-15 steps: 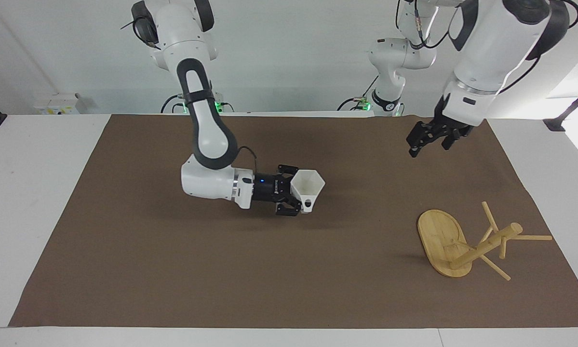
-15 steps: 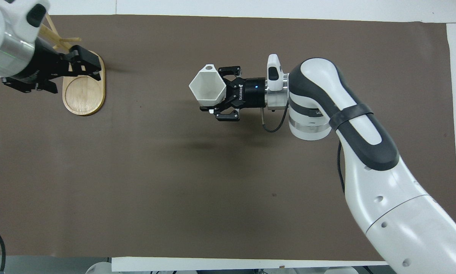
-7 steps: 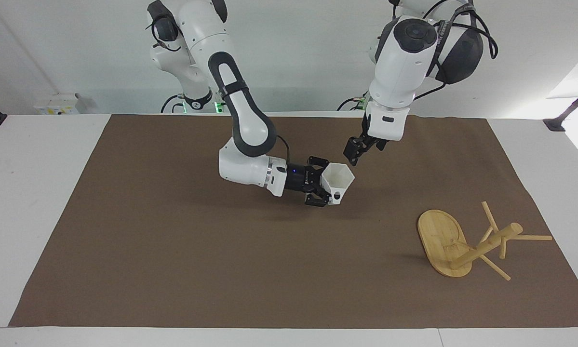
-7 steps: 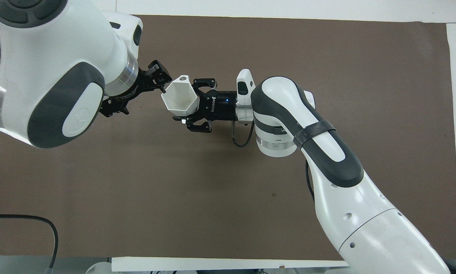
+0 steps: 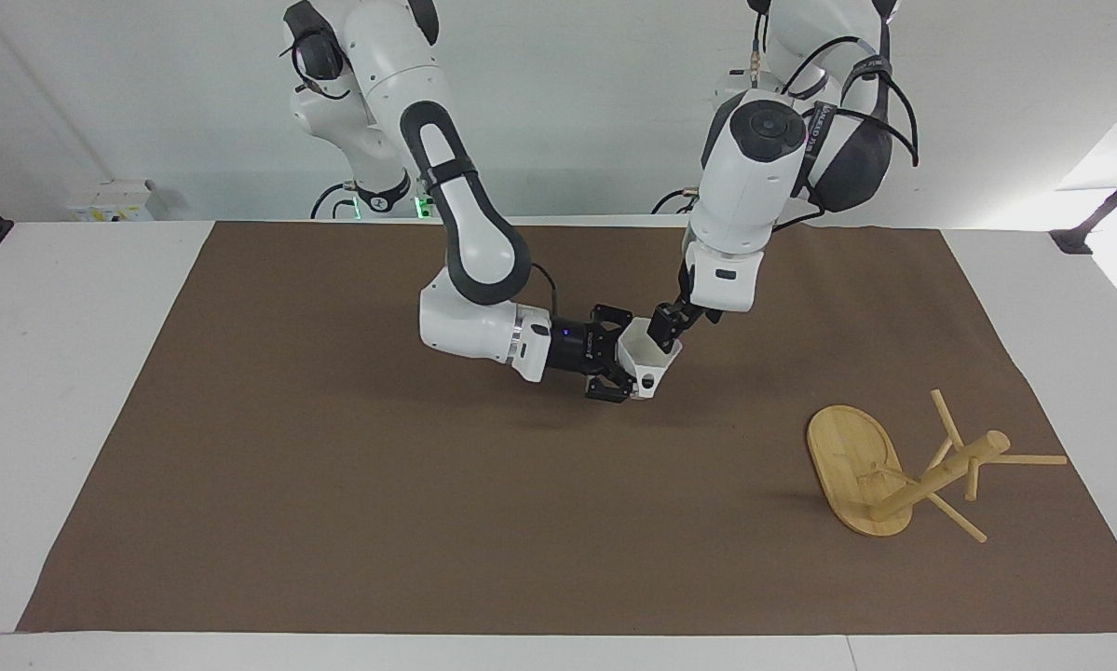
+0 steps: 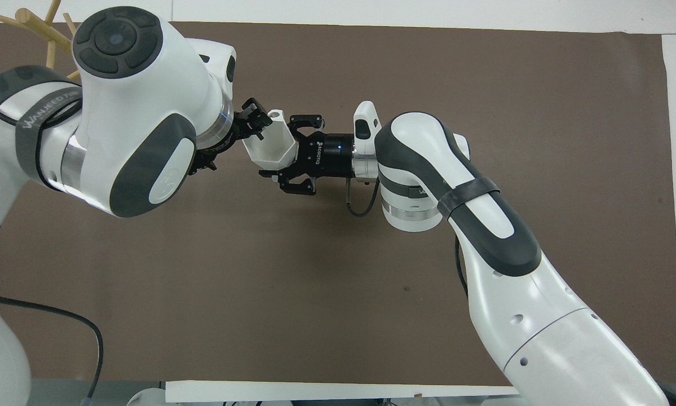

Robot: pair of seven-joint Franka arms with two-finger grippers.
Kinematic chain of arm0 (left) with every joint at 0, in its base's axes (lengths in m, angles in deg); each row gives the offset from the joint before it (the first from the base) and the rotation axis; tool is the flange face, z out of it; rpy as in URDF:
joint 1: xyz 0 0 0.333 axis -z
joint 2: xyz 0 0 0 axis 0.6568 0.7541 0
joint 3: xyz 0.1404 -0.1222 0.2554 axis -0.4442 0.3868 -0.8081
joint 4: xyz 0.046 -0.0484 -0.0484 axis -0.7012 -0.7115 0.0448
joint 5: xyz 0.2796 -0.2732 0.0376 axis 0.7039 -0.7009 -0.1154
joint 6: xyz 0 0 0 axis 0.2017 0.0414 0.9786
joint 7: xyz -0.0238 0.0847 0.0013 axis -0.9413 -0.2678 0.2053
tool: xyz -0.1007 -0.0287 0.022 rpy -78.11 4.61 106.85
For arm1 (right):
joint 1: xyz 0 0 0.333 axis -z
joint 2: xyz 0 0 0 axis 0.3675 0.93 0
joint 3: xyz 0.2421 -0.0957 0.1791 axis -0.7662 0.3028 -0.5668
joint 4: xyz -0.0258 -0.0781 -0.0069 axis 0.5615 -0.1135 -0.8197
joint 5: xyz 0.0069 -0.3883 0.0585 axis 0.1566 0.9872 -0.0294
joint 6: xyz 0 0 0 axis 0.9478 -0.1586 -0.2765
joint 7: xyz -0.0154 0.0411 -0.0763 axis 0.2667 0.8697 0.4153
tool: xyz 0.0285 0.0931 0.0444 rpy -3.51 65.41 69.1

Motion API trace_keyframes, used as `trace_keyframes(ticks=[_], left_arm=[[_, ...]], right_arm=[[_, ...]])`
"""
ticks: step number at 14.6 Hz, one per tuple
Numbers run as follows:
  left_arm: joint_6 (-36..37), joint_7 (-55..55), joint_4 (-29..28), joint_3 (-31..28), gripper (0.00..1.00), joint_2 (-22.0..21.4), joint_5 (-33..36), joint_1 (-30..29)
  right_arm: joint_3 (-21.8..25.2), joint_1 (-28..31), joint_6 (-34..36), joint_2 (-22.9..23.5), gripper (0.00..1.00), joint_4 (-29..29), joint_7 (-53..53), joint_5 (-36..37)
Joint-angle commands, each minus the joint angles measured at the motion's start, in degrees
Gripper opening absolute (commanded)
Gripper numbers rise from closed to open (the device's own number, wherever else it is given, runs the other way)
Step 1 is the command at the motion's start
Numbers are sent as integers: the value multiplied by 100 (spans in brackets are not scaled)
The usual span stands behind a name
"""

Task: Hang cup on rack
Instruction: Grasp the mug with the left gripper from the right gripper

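The white faceted cup (image 5: pixel 649 362) is held in the air over the middle of the brown mat, mouth turned toward the left arm's end; it also shows in the overhead view (image 6: pixel 271 148). My right gripper (image 5: pixel 620 357) is shut on the cup's tapered lower body and holds it sideways (image 6: pixel 288 152). My left gripper (image 5: pixel 666 326) comes down from above and sits at the cup's rim (image 6: pixel 255 120). The bamboo rack (image 5: pixel 935 475) stands upright at the left arm's end, farther from the robots than the cup. Only its post and pegs (image 6: pixel 33 20) show in the overhead view.
A brown mat (image 5: pixel 334 522) covers most of the white table. The rack's oval base (image 5: pixel 851 461) lies flat, with thin pegs sticking out toward the mat's edge.
My left gripper swung in from above the rack's end and came down to the cup's rim. My right gripper carried the cup toward it and then held still.
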State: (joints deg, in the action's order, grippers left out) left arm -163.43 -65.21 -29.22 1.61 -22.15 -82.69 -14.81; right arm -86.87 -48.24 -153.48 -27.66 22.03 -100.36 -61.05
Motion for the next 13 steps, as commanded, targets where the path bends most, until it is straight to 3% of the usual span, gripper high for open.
trace_keyframes(ticks=[1, 8, 9, 10, 11, 13], left_arm=[[-213, -76, -400, -26, 0, -162, 95, 231], [-380, -76, -428, -26, 0, -162, 77, 258], [-397, -76, -420, -35, 0, -154, 77, 250], [-424, -76, -393, -35, 0, -145, 86, 241], [-459, -76, -376, -44, 0, -136, 112, 241], [-459, -59, -323, -61, 0, -110, 165, 206]], right_arm=[[-16, 23, -35, -22, 26, 40, 65, -108], [-16, 23, -44, -22, 30, 32, 65, -108], [-16, 23, -35, -22, 45, 32, 65, -108], [-16, 66, -26, -22, 68, 32, 56, -108], [-16, 127, 35, -31, 100, 32, 13, -99], [-7, 416, 105, -83, 100, 58, -119, 5]])
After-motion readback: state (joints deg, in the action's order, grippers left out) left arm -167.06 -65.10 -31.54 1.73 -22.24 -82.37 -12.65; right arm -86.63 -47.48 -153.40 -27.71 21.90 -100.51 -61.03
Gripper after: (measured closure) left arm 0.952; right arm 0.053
